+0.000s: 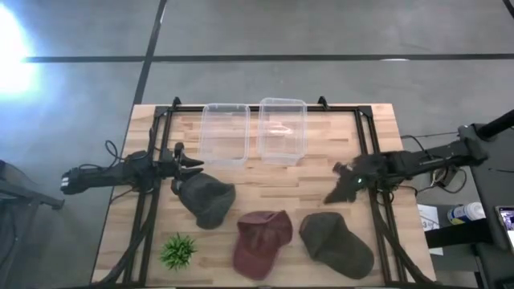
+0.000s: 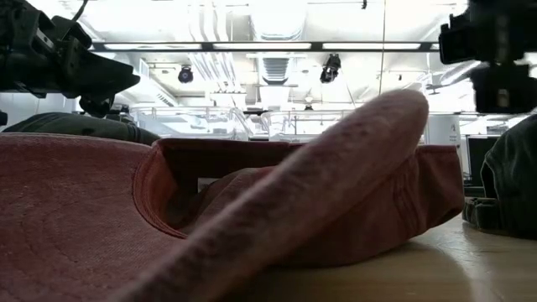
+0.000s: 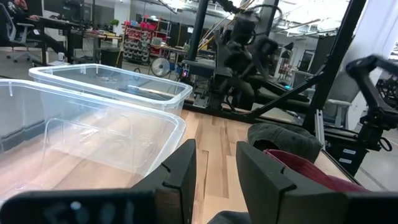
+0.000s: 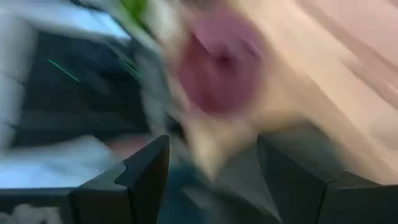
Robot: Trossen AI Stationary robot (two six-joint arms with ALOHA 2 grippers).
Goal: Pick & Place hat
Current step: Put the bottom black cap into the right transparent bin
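Observation:
Three caps lie on the wooden table. A dark grey cap (image 1: pixel 206 200) lies left of centre, a red cap (image 1: pixel 262 242) in the middle near the front edge, and an olive cap (image 1: pixel 336 244) to its right. The red cap (image 2: pixel 252 218) fills the low view. My left gripper (image 1: pixel 189 165) (image 3: pixel 214 177) is open, just beyond the grey cap's far edge, and points toward the right. My right gripper (image 1: pixel 340 183) (image 4: pixel 211 180) is open and hovers above the table, beyond the olive cap. Its blurred wrist view shows the red cap (image 4: pixel 217 62).
Two clear plastic bins (image 1: pixel 225 134) (image 1: pixel 283 128) stand side by side at the far middle of the table. They also show in the left wrist view (image 3: pixel 93 124). A small green plant (image 1: pixel 178 250) sits near the front left corner. A black frame (image 1: pixel 365 136) runs around the table.

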